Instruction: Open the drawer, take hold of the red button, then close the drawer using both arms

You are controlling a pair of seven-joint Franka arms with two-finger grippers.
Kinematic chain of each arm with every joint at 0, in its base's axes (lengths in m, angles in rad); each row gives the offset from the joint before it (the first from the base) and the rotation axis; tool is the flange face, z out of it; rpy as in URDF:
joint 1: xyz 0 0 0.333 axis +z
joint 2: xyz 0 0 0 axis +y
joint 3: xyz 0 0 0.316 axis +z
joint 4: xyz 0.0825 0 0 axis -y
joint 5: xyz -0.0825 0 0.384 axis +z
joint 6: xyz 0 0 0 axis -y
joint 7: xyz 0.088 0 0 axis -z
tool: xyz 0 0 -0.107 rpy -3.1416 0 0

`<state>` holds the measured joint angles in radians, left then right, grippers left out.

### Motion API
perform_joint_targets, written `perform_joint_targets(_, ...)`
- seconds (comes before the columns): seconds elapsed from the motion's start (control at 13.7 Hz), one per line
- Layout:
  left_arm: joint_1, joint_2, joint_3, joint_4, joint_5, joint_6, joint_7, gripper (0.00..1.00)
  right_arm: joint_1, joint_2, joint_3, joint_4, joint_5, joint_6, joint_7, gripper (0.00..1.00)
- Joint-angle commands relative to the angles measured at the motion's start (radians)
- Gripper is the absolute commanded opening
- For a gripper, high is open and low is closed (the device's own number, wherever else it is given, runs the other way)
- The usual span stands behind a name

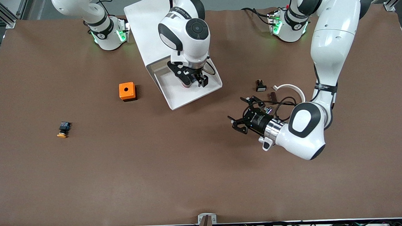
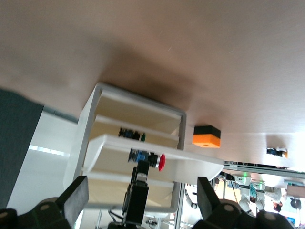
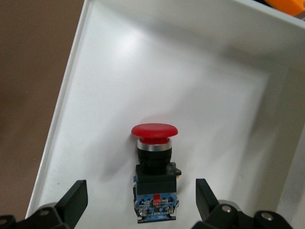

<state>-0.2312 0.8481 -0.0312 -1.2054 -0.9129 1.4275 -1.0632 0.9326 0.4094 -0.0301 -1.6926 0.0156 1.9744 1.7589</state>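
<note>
Your right gripper (image 1: pixel 196 80) hangs inside the pulled-out drawer (image 1: pixel 177 98), jaws spread wide, nothing held. The button (image 3: pixel 153 167) lies on its side on the drawer floor, right between the fingers (image 3: pixel 71 200) in the right wrist view. The step in hand looks like the grab. Come straight down, centre on the black body rather than the red cap, and close on the flat sides; the cap is round and glossy, likely to slip. Watch the drawer wall beside the finger, the tray is shallow and smooth, so the part may skid if you nudge it.

Your left gripper (image 1: pixel 241 115) is high over bare table toward the left arm's end, jaws also wide apart, empty, pointed at the cabinet (image 2: pixel 128 157). It is moving; keep it ready for the push shut.

The drawer is glossy white plastic, thin-walled. The cabinet is a white box with stacked trays. Table (image 1: pixel 156 168) is matte brown. Orange box (image 1: pixel 127 91) with a hole on top, yellow-capped button (image 1: pixel 63 129), small black part (image 1: pixel 260 85) and white ring piece (image 1: pixel 290 88) lie around.
</note>
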Motion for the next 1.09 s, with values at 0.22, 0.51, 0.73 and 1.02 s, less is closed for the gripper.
perform_joint_targets(0.22,-0.019,-0.014,0.06,-0.019,0.1,0.152,0.282,1.0,0.014,0.028,-0.007,0.017,-0.002,0.003,0.016,1.0)
perform_joint_targets(0.51,-0.034,-0.015,0.06,-0.019,0.117,0.235,0.316,1.0,0.022,0.031,-0.007,0.017,-0.002,0.003,0.016,1.0)
perform_joint_targets(0.73,-0.033,-0.017,0.062,-0.019,0.118,0.263,0.33,1.0,0.028,0.04,-0.007,0.017,-0.002,0.001,0.014,1.0)
perform_joint_targets(1.02,-0.017,-0.029,0.062,-0.019,0.117,0.266,0.333,1.0,0.031,0.048,-0.005,0.017,-0.002,0.003,0.011,0.84)
